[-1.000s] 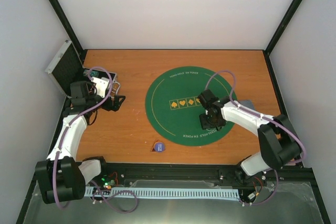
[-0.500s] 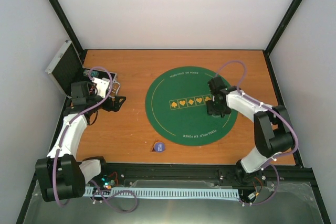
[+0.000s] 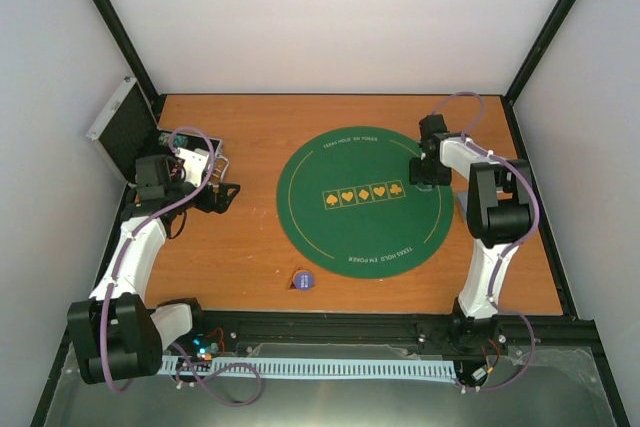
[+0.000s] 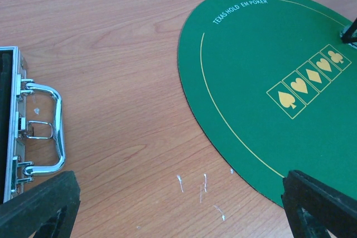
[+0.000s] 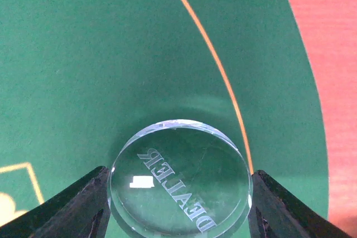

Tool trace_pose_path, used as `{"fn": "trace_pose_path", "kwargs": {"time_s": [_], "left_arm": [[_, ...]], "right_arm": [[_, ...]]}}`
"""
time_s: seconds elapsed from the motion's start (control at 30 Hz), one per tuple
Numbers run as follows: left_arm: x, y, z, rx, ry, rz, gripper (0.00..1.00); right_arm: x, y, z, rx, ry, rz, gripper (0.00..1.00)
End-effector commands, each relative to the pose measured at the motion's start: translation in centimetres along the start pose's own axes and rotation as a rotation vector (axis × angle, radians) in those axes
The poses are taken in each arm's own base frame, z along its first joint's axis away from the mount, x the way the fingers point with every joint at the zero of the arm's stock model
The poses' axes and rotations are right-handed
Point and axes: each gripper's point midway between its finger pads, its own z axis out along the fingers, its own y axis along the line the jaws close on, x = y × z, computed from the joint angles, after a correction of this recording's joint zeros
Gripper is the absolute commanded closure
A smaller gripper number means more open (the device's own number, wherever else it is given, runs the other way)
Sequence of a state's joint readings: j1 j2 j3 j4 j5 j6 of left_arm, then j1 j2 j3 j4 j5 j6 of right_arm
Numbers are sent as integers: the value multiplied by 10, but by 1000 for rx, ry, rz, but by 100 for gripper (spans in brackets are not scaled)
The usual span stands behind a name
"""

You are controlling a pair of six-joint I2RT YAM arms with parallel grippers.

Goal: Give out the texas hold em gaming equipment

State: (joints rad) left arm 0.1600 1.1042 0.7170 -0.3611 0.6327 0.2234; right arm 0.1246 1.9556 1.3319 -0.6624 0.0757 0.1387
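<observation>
Right hand grips clear disc between fingers, over mat.

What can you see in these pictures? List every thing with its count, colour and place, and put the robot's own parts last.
table: one, orange-brown wood, under everything
mat: one, round, green with gold card suits, middle of the table
case: one, silver with black lining, open, far left edge of the table
chip: one, purple-blue, on bare wood just in front of the mat
disc: one, clear, marked DEALER, over the right part of the mat, between gripper fingers
left gripper: one, black, open, above the wood beside the case
right gripper: one, black, closed on the disc
</observation>
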Motion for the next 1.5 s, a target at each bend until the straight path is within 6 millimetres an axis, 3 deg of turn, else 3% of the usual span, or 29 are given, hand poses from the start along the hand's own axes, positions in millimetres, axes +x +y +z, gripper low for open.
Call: {"fn": "trace_pose_path", "kwargs": {"time_s": [0.0, 0.1, 0.17, 0.27, 0.4, 0.53, 0.6, 0.67, 0.73, 0.83, 0.9, 0.97, 1.23, 1.37, 1.47], "left_arm": [[-4, 0, -2, 4, -5, 19, 0], [-5, 1, -2, 1, -5, 20, 0], [-5, 1, -2, -3, -6, 20, 0], [-5, 1, -2, -2, -7, 21, 0], [-4, 1, -2, -1, -6, 21, 0], [-5, 1, -3, -3, -10, 23, 0], [-6, 0, -4, -4, -13, 26, 0], [-7, -1, -5, -6, -18, 30, 0], [-8, -1, -6, -8, -23, 35, 0], [-8, -2, -7, -4, -26, 38, 0], [-9, -2, -7, -3, -25, 38, 0], [-9, -3, -8, -4, -27, 38, 0], [-11, -5, -10, -3, -36, 47, 0], [-13, -9, -11, 21, -41, 72, 0], [-18, -24, -17, 92, -37, 116, 0]], "right_arm": [[-9, -1, 11, 16, 20, -33, 74], [-7, -1, 20, 22, 43, -33, 70], [-5, 0, 23, 18, 50, -32, 62], [-4, 1, 20, 10, 49, -29, 40], [-7, 4, 4, -6, 29, -30, 1], [-17, 19, -37, -2, -49, -66, 0], [-19, 37, -64, -11, -103, -112, 0], [-7, 86, -95, -74, -168, -234, 0], [20, 136, -124, -184, -222, -381, 0], [78, 212, -156, -381, -266, -582, 0], [119, 250, -168, -501, -272, -652, 0], [153, 273, -171, -573, -246, -646, 0], [234, 312, -146, -599, -111, -618, 7], [249, 309, -135, -624, -30, -554, 22], [252, 298, -131, -653, -5, -479, 27]]}}
